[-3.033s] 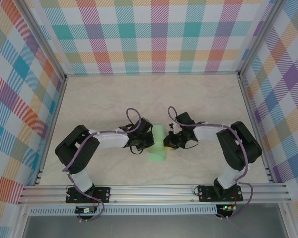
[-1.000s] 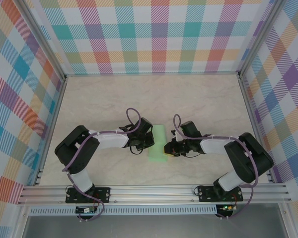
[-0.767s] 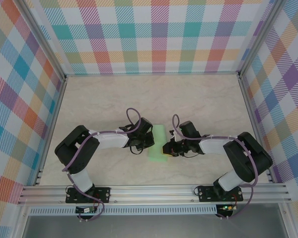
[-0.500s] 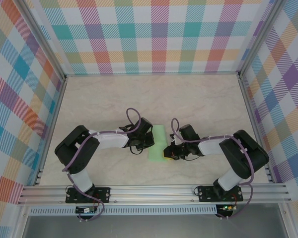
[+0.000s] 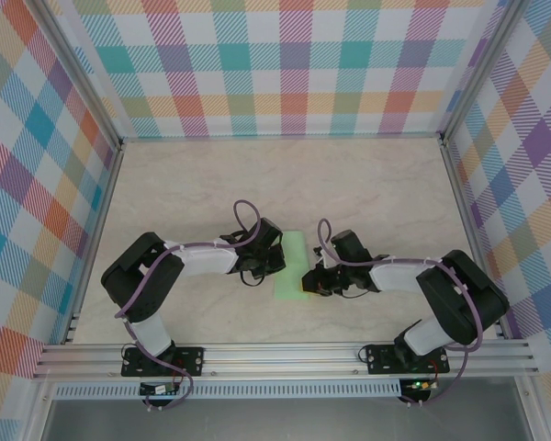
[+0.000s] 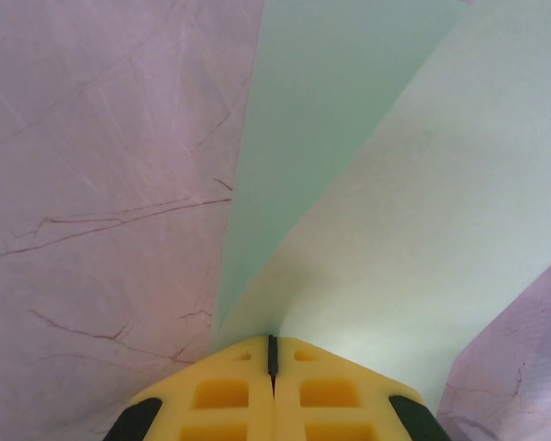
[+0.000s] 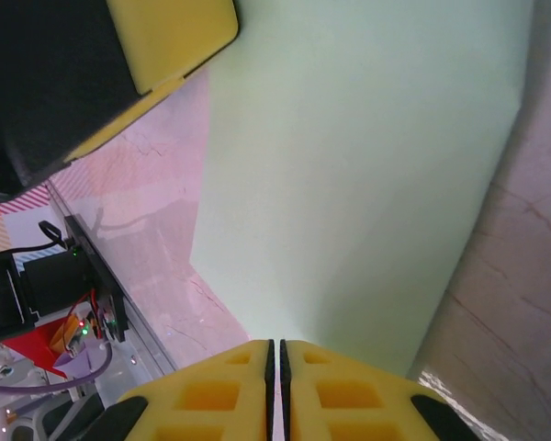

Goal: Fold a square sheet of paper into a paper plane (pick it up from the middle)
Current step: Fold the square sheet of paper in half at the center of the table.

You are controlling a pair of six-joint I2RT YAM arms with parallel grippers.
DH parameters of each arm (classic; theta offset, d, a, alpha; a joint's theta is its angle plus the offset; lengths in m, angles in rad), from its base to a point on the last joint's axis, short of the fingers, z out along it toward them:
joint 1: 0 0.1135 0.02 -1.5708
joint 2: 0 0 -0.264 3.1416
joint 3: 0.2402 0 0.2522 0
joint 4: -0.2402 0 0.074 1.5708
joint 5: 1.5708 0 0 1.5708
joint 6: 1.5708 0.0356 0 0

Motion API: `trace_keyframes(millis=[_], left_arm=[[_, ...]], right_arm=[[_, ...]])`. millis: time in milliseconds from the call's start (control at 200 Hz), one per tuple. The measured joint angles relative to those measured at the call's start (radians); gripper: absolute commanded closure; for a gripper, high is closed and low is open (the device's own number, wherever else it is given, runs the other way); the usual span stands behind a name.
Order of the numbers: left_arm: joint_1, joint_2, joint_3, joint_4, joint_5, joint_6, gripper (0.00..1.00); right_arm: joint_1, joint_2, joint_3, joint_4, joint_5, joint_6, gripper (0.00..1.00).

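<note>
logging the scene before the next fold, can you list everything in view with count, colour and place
paper: one, pale green, folded into a narrow strip, middle of the table between the grippers
table: one, beige marbled top, under everything
walls: three, multicoloured checks, left, back and right of the table
metal rails: several, silver, along the near edge and up the corners
left arm: one, black and white, purple cable, near left
right arm: one, black and white, purple cable, near right
left gripper: one, yellow fingers, shut on the paper's left side
right gripper: one, yellow fingers, part open at the paper's right side
</note>
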Motion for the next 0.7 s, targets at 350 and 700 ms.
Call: trace_keyframes(millis=[350, 700], left_arm=[[0.0, 0.0, 0.0, 0.0, 0.0, 0.011, 1.0], [0.0, 0.0, 0.0, 0.0, 0.0, 0.015, 1.0]], right_arm=[[0.024, 0.039, 0.0, -0.036, 0.044, -0.011, 0.87], [0.04, -0.032, 0.041, -0.133, 0.068, -0.019, 0.86]])
